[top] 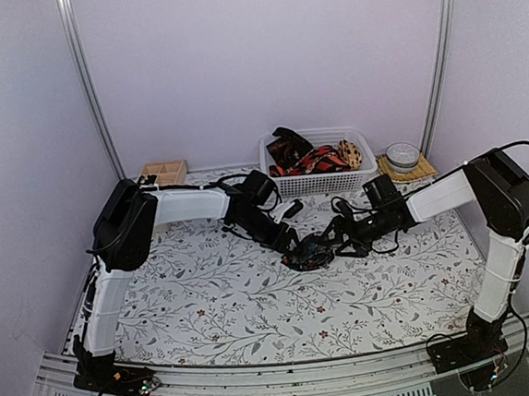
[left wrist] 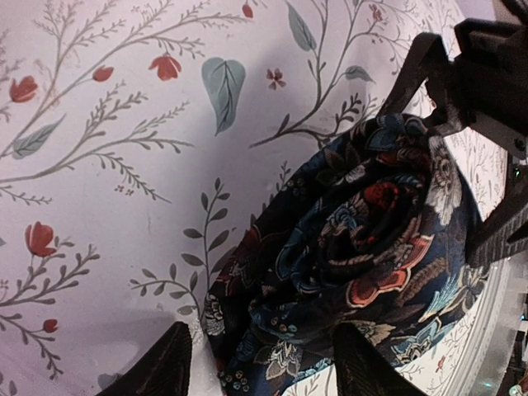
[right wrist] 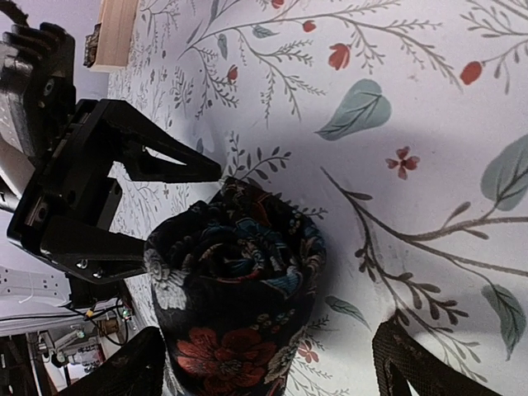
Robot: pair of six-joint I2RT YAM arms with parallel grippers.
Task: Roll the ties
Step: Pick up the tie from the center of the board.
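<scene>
A dark floral tie (top: 308, 255), coiled into a fist-sized roll, stands on the flowered tablecloth at mid-table. Both grippers meet at it from opposite sides. My left gripper (top: 295, 244) is open. In the left wrist view the roll (left wrist: 355, 247) lies just ahead of and between its spread fingers, around my left gripper (left wrist: 266, 368). My right gripper (top: 330, 246) is open. In the right wrist view the roll (right wrist: 235, 289) stands by its left finger (right wrist: 124, 373), with the right finger (right wrist: 412, 367) well apart. More ties (top: 312, 159), red-black and yellow patterned, lie in the basket.
A white mesh basket (top: 278, 184) stands at the back centre. A shallow wooden tray (top: 164, 172) is at the back left and also shows in the right wrist view (right wrist: 115, 33). A grey bowl (top: 403, 156) on a mat sits at the back right.
</scene>
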